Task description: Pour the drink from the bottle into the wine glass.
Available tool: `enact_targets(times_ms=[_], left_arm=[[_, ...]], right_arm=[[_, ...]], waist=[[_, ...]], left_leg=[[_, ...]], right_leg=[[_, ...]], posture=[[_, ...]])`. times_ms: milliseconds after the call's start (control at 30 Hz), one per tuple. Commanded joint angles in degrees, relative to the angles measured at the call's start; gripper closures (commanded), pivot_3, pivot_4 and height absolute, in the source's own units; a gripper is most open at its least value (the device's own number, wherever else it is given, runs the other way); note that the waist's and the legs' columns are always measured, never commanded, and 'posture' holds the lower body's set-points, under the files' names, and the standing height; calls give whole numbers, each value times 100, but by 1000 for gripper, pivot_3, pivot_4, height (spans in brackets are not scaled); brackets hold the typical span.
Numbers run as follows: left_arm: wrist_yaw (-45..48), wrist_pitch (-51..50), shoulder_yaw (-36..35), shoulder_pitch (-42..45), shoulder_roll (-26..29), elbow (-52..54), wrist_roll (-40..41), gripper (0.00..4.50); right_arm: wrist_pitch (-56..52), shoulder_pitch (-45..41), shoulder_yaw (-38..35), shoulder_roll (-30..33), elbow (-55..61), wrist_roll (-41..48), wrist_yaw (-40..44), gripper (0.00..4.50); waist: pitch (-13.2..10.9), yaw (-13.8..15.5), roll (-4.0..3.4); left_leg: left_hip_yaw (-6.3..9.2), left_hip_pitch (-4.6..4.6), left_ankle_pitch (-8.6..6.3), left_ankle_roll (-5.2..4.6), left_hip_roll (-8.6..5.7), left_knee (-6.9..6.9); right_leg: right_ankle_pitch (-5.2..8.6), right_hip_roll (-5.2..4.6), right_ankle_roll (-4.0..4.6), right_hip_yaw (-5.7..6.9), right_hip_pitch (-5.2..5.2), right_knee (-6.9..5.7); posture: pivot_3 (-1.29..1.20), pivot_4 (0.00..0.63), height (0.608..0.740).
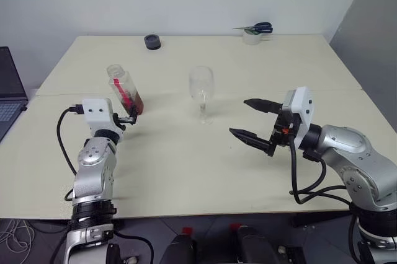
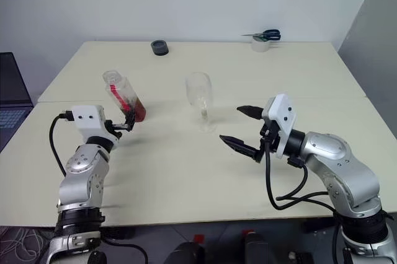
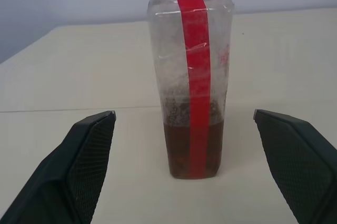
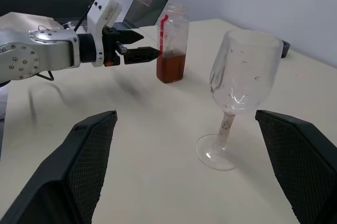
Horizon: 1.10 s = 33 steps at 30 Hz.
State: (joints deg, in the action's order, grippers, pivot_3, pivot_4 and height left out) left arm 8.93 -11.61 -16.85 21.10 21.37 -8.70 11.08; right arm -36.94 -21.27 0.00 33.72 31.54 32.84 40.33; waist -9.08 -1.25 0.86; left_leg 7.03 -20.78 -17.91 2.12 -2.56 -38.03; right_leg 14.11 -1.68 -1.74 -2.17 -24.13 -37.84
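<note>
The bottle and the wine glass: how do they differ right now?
The bottle holds a little reddish-brown drink; the wine glass looks empty. The bottle has a squarish body with a red strip; the glass is a round bowl on a thin stem. Both are clear and stand upright on the table.

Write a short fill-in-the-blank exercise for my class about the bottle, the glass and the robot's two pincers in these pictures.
1. The strip running up the bottle is coloured ____.
2. The glass standing on the table holds ____ drink.
3. The left pincer is open, with the bottle ____ its fingers, not yet gripped.
4. The right pincer is open and holds ____.

Missing words: red; no; between; nothing
</note>
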Motion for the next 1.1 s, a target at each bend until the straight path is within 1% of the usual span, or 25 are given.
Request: enact_targets(times_ms=[33, 200, 367, 633, 767, 933, 1100], left_arm=[[103, 269, -72, 226, 151, -219, -12, 0], [308, 519, -19, 538, 225, -767, -12, 0], [447, 906, -8, 945, 321, -1619, -68, 0], [600, 2032, 237, 2206, 323, -3799, -371, 0], [594, 2349, 207, 2567, 329, -4483, -369, 0], [616, 2526, 170, 2685, 406, -4879, -333, 0], [630, 2609, 150, 2596, 495, -4933, -303, 0]], right_arm=[[-3, -112, -147, 25, 246, 118, -80, 13], [-21, -146, -96, -2, 282, 111, -138, 13], [-27, -123, -92, 7, 331, 96, -177, 13], [-145, -125, -107, 18, 469, 119, -285, 13], [-130, -114, -96, 23, 503, 64, -339, 13], [-77, -104, -87, 3, 503, 13, -394, 13], [-26, -18, -71, -5, 532, 3, -410, 13]], waist=[[0, -2, 0], [0, -2, 0], [0, -8, 1], [-2, 1, 11], [-2, -8, 12], [-2, -27, 12], [-2, -25, 13]], left_leg=[[-1, 0, 0, 0, 0, 0], [1, -1, 0, 0, 0, 0], [1, -1, 0, 0, 0, 0], [2, -4, 0, 0, -5, -2], [1, -5, 0, 0, -6, -2], [0, -5, 0, 0, -5, 1], [1, -7, 0, 0, -5, 0]], right_leg=[[0, 0, 0, 0, -1, 0], [0, 0, 0, 1, -1, 0], [0, -1, 0, 2, -2, -1], [0, -3, -1, 10, -3, -2], [0, -4, -1, 9, -5, -2], [0, -4, -1, 7, -10, -5], [-1, -4, -1, 8, -11, -6]], posture=[[0, 150, 740], [0, 150, 740], [0, 150, 740], [0, 150, 740], [0, 150, 740], [0, 150, 740], [0, 150, 740]])
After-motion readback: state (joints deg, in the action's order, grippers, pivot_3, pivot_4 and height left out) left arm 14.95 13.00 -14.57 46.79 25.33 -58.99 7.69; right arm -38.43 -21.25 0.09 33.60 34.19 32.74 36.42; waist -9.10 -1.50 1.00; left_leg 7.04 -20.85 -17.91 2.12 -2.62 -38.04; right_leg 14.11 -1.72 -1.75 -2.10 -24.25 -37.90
